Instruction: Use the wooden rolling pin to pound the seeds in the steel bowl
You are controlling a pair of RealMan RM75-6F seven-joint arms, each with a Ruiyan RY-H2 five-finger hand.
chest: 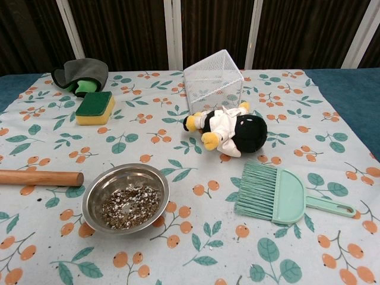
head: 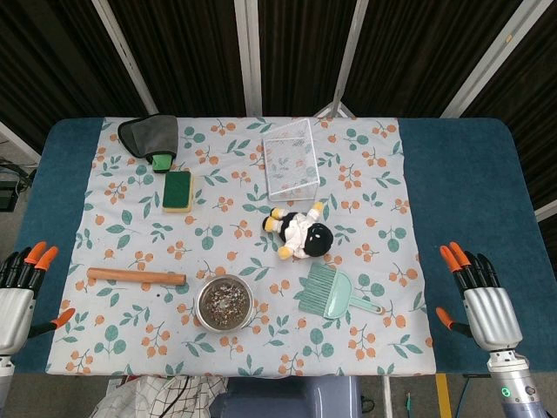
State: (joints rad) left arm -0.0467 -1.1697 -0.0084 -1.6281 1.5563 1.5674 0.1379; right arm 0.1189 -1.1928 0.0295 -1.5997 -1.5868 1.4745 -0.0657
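Note:
The wooden rolling pin (head: 136, 276) (chest: 40, 177) lies flat on the floral cloth, just left of the steel bowl (head: 224, 302) (chest: 126, 198). Speckled seeds (chest: 130, 206) cover the bowl's bottom. My left hand (head: 21, 292) hovers off the cloth's left edge, fingers spread, holding nothing. At the front right, over the blue table, my right hand (head: 480, 296) is also open and empty. Neither hand shows in the chest view.
A mint hand brush (head: 332, 292) (chest: 284, 195) lies right of the bowl. Behind it is a plush toy (head: 300, 232) (chest: 228, 130), then a white wire basket (head: 291, 160) (chest: 214, 80). A yellow-green sponge (head: 177, 191) (chest: 95, 107) and grey cloth (head: 150, 134) (chest: 81, 75) sit back left.

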